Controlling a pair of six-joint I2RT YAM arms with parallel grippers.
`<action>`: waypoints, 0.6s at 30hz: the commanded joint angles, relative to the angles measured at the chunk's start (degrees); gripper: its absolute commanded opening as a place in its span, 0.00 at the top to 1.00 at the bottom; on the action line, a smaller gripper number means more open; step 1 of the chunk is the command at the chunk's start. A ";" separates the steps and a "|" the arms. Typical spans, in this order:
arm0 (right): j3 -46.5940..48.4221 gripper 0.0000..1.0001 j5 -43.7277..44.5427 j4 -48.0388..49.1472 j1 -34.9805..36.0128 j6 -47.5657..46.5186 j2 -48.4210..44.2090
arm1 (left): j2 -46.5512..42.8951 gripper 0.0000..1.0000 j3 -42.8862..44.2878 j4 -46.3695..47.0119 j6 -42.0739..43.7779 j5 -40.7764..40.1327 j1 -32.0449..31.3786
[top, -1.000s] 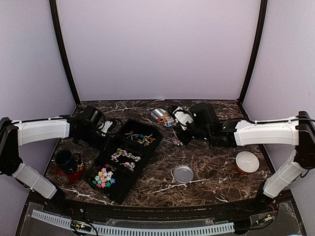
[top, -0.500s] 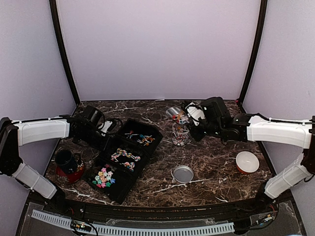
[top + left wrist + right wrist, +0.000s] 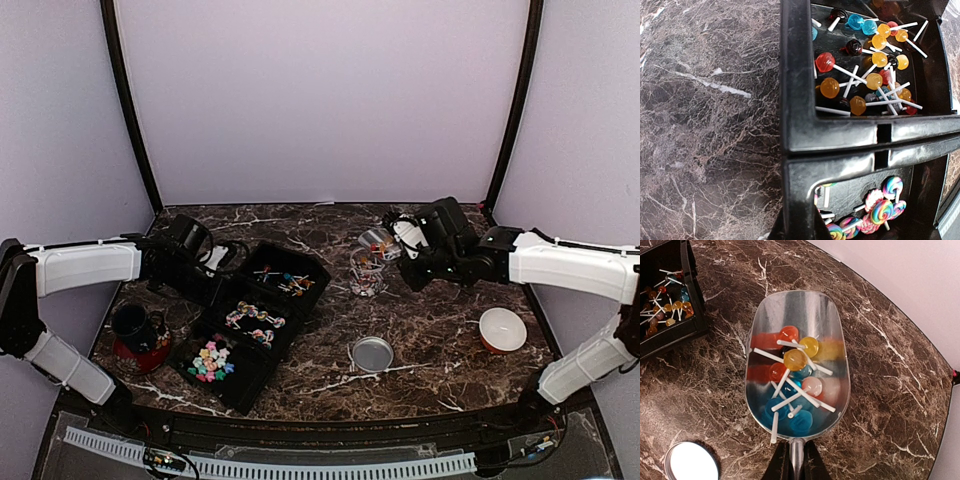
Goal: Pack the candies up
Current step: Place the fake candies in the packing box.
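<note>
Right fingers [image 3: 785, 470], clamped on the scoop [image 3: 797, 340] handle, swung from tray [image 3: 300, 262] to just over the jar [image 3: 367, 275]. Candies [image 3: 795, 380] sit just ahead of them, ready to tip. Left fingers [image 3: 213, 262] closed at the tray rim.

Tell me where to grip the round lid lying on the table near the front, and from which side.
Take the lid by its rim, from straight above, with one finger on each opposite edge. It lies flat as a low disc, so a side approach finds almost no wall to pinch. The right gripper holds the scoop, so it is not free now.
</note>
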 commanded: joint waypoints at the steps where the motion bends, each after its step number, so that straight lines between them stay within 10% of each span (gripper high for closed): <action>1: 1.59 1.00 0.76 -1.66 -0.64 1.35 -1.74 | -3.34 1.00 0.36 2.82 -1.26 3.06 0.38; 18: 4.40 1.00 -1.44 -8.50 -0.98 1.64 -1.75 | -3.51 1.00 0.31 2.56 -1.22 2.35 0.40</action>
